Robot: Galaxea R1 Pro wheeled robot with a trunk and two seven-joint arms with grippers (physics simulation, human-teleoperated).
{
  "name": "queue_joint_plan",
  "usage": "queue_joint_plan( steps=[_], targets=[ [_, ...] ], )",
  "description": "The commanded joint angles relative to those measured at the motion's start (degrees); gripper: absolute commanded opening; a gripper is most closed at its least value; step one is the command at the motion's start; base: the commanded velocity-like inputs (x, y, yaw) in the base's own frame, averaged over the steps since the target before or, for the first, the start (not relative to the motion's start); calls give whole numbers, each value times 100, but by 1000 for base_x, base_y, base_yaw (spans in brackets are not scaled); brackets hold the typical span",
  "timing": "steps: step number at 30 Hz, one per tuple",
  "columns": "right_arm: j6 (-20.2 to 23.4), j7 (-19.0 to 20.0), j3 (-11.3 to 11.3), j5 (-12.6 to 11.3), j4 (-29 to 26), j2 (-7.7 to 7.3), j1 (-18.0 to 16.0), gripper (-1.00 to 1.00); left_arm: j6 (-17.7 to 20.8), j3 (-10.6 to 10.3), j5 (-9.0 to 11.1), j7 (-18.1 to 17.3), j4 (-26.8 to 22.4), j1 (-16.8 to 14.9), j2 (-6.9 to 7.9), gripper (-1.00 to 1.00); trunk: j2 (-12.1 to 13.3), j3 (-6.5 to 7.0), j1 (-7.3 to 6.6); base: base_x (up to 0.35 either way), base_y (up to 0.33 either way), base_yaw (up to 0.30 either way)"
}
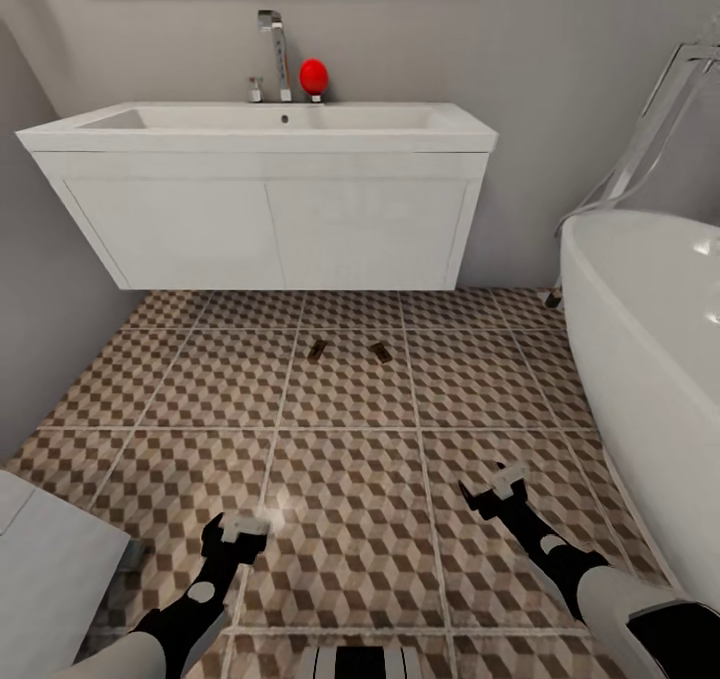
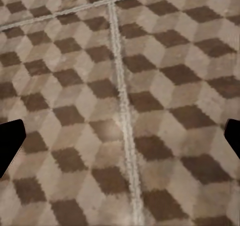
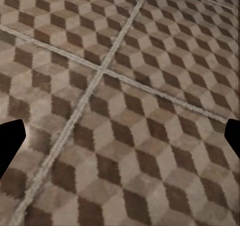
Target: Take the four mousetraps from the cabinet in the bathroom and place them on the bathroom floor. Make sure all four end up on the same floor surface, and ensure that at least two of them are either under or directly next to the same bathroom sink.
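Both grippers, left gripper (image 1: 237, 529) and right gripper (image 1: 497, 486), hang spread wide, holding nothing. Two mousetraps (image 1: 317, 350) (image 1: 380, 352), small, tan with dark wire, lie on the bathroom floor (image 1: 340, 519) before the bathroom sink (image 1: 260, 129).

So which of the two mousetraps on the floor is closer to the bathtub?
The mousetrap on the right, on the same tile as the other mousetrap; both lie on the patterned floor just in front of the sink.

I can read no writing, label, brand, number or sign anywhere here; no surface I see carries any print I can make out.
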Motion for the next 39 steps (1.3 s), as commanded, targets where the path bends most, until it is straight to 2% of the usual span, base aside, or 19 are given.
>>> queue_joint_plan(
  steps=[1,2,5,10,22,29,39],
  targets=[
    [-82,20,-34,31,3,-6,66,100,-237,-51,50,25,155,-1,-1,100,0,19,-3,0,0,0],
    [-155,21,-34,30,3,-12,189,100,-767,-51,54,27,514,0,-8,100,1,41,-6,0,0,0],
    [-191,26,-34,30,8,-18,292,100,-1249,-51,58,28,881,1,-12,100,5,108,-14,0,0,0],
    [-239,30,-34,29,6,-39,469,100,-1707,-51,60,30,1321,1,-12,100,12,218,-27,0,0,0],
    [-723,2,-34,29,12,-66,833,100,-2268,-51,88,36,1570,231,-3,100,28,484,-58,0,0,0],
    [-1042,-9,-34,25,12,-68,1054,100,-2449,-51,95,40,1578,463,-2,100,38,639,-76,0,0,0],
    [-1394,-14,-39,-11,21,-68,1272,100,-2660,-49,96,46,1570,564,-34,100,51,861,-101,0,0,0]
  ],
)
